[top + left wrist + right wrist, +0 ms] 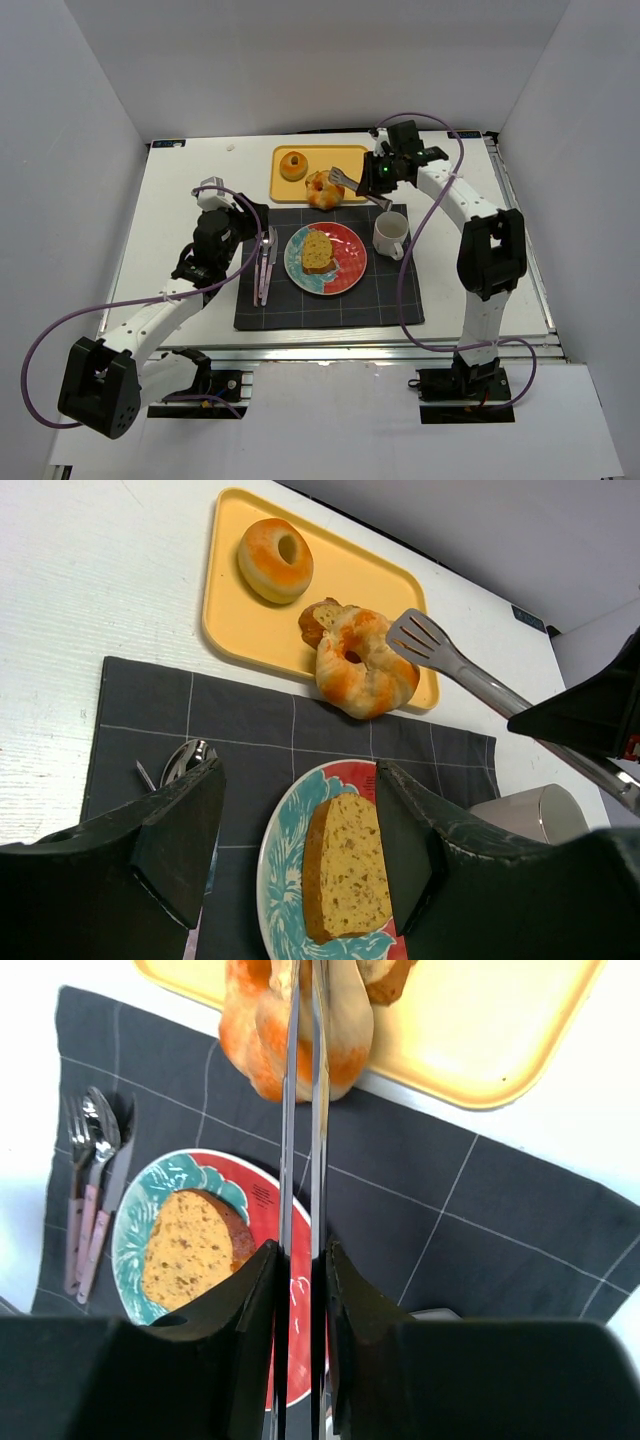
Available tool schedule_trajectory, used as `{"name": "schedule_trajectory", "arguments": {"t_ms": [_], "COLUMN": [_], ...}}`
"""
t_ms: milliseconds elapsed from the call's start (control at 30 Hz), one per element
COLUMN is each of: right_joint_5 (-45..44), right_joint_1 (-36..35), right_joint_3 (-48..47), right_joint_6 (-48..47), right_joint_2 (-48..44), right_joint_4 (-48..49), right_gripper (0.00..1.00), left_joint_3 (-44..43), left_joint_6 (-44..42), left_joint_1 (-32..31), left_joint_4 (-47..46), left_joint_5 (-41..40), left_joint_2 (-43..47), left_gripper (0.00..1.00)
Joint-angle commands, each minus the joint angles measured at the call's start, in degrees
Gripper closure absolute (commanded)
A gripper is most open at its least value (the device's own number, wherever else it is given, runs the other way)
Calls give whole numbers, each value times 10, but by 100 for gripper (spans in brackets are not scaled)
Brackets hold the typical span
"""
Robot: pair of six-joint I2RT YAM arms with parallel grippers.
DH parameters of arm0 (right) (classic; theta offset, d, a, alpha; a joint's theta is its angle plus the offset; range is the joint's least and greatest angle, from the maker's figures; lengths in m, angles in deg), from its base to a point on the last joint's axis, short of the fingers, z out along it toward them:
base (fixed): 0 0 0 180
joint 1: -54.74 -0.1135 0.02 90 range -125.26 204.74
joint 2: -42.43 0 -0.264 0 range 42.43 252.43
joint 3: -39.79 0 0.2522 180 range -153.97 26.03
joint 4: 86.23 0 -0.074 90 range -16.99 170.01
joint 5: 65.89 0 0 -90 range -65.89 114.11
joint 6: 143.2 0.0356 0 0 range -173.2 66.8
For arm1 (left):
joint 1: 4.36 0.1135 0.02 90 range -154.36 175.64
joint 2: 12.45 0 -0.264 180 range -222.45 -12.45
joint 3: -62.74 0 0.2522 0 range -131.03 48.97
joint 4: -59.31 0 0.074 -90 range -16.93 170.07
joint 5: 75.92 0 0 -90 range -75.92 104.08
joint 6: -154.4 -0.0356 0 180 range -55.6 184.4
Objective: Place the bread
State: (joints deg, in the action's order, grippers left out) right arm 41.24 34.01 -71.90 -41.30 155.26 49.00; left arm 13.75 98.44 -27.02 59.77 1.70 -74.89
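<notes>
The right hand (300, 1260), clamped on the tongs (470, 670), poises them at the knotted roll (365, 670) overhanging the tray (230, 620) edge — a shallow pinch on its glazed curve might drop it.

In the right wrist view the tongs (319, 1110) run off the top edge, so their tips do not show. They cover the middle of the knotted roll (250, 1040), which that edge also cuts, along with the yellow tray (480, 1030). In the left wrist view the roll hides most of a brown-crusted piece (316, 620). The plate (275, 850) runs off the bottom edge, and a finger (180, 840) of the left hand (300, 820) covers most of the cutlery (183, 760).
</notes>
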Motion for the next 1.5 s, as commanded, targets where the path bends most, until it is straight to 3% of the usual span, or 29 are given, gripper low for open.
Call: {"name": "schedule_trajectory", "arguments": {"t_ms": [0,233,433,667,933,1200,1300,1467], "right_joint_5": [23,68,156,310,278,211,197,182], "right_joint_1": [15,45,51,51,47,32,32,32], "right_joint_3": [-28,-38,-17,62,180,250,244,220], "right_joint_6": [16,40,-10,-204,-320,-375,-378,-382], "right_joint_2": [-49,-68,-87,-155,-235,-240,-240,-244], "right_joint_4": [45,81,68,-11,-86,-106,-99,-91], "right_gripper": [100,100,100,100,100,98,89,63], "left_joint_3": [-20,-20,-22,-10,-3,2,-1,-2], "left_joint_6": [-1,1,0,0,-1,4,1,1], "left_joint_1": [2,2,2,2,3,3,3,3], "left_joint_4": [0,-1,3,6,-1,-13,-12,-13], "left_joint_5": [4,3,1,-11,-14,-5,-6,-8], "left_joint_2": [9,12,14,29,34,27,27,28], "left_gripper": [29,29,29,29,29,29,29,29]}}
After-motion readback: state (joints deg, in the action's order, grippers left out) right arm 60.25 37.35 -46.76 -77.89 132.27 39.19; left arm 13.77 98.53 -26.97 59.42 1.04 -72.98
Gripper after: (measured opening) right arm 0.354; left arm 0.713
